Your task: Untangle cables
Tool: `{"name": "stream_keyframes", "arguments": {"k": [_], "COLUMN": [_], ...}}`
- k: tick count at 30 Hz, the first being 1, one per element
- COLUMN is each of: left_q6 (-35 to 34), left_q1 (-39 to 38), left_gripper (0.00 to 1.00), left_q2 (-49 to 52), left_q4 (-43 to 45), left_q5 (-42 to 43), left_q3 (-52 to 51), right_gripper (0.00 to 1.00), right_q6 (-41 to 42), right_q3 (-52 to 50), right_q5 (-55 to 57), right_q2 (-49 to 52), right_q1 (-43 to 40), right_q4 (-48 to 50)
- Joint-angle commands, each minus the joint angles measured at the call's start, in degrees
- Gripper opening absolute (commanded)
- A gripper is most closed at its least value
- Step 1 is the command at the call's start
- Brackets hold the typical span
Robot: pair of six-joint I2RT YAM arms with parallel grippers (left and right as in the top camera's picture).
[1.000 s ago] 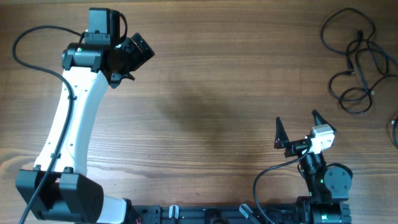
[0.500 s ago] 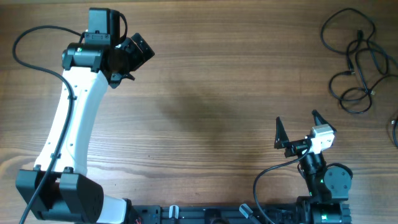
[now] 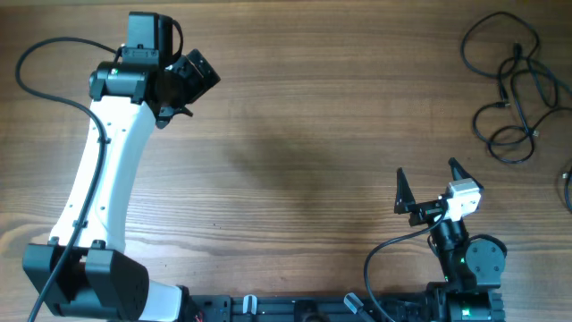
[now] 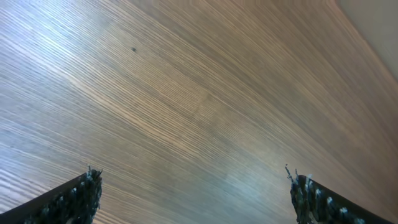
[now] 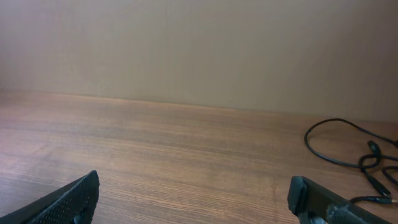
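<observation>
The cables [image 3: 514,89] lie in a loose black tangle of thin loops at the table's far right corner in the overhead view. Part of the cables [image 5: 364,155] shows at the right edge of the right wrist view. My right gripper [image 3: 427,170] stands open near the front right, well short of the tangle, and in its own view the right gripper [image 5: 193,199] holds nothing. My left gripper [image 3: 183,89] is at the far left of the table, far from the cables. In the wrist view the left gripper [image 4: 193,193] is open over bare wood.
Another thin black cord [image 3: 567,188] pokes in at the right edge of the table. A thick black arm wire [image 3: 40,54] loops beside the left arm. The wooden table [image 3: 304,152] runs between the two arms.
</observation>
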Motion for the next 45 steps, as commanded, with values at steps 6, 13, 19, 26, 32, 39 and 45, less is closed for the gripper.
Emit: {"name": "stream_keyframes", "arguments": {"k": [6,13,19,26,32,39,45], "left_q6": [8.9,21.2,21.6,32.5,41.0,42.5,42.6], "left_q1": [-0.1,0.0,1.8,3.5,3.6,3.6,3.6], "left_gripper": [1.0,1.0,1.0,1.0,1.0,1.0,1.0], "left_q2": [-9.7,-19.9,-33.0,-49.9,-62.9,-75.2,-82.6], "left_q4": [3.3,15.2,33.0,45.2,48.2,51.6,58.4], "left_q5": [-4.2,-2.0,0.2,5.8,5.7,5.7,5.7], "left_q3": [0.0,-10.3,-30.8,-49.5,-60.0,-70.6,-79.2], "right_gripper": [1.0,1.0,1.0,1.0,1.0,1.0,1.0], "right_q6": [-0.5,-0.5,-0.6,-0.5,-0.5,-0.5,-0.5], "right_q3": [-0.1,-0.1,-0.1,-0.1,-0.1,-0.1,-0.1], "right_q5": [0.8,0.8,0.8,0.8,0.8,0.8,0.8], "right_q2": [-0.8,-0.8,-0.8,-0.8,-0.8,-0.8,-0.8], "right_q1": [-0.1,-0.1,-0.1,-0.1,-0.1,-0.1,-0.1], "right_q4": [0.3,0.3,0.3,0.3,0.3,0.3,0.3]}}
